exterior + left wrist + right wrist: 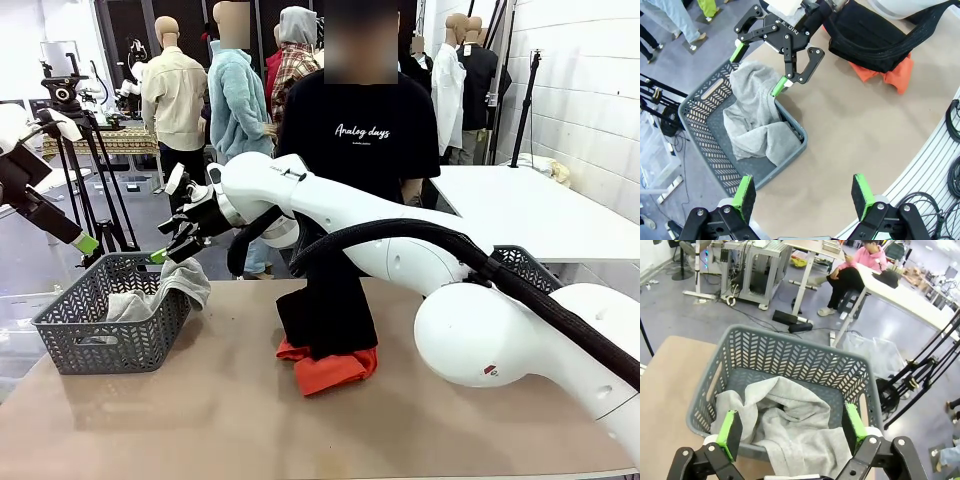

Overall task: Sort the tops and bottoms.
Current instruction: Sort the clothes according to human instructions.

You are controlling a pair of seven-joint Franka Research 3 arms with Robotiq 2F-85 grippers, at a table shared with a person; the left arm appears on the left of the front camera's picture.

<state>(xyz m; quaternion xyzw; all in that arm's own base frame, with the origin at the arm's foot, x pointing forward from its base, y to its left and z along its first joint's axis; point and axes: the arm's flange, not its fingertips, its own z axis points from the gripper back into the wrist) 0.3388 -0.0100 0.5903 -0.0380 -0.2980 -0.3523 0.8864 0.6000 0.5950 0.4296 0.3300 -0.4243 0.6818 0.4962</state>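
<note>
The light grey top (183, 281) lies in the grey basket (75, 345), one end draped over its right rim. My right gripper (172, 248) hangs open just above that rim with nothing between its fingers. From the right wrist, the right gripper (791, 427) looks at a slant down on the grey top (785, 410). The black bottoms (330, 305) lie mid-table on top of the orange-red top (335, 368). My left gripper (82, 241) is raised at the far left, open and holding nothing. In its wrist view the left gripper (804, 197) is high above the basket (790, 156) and the right gripper (758, 70).
A person in a black T-shirt with white script (362, 131) stands at the far side. A second grey basket (522, 266) sits at the right, behind my right arm. A tripod (70, 110) stands beside the table's left end. Bare tabletop (200, 420) lies in front.
</note>
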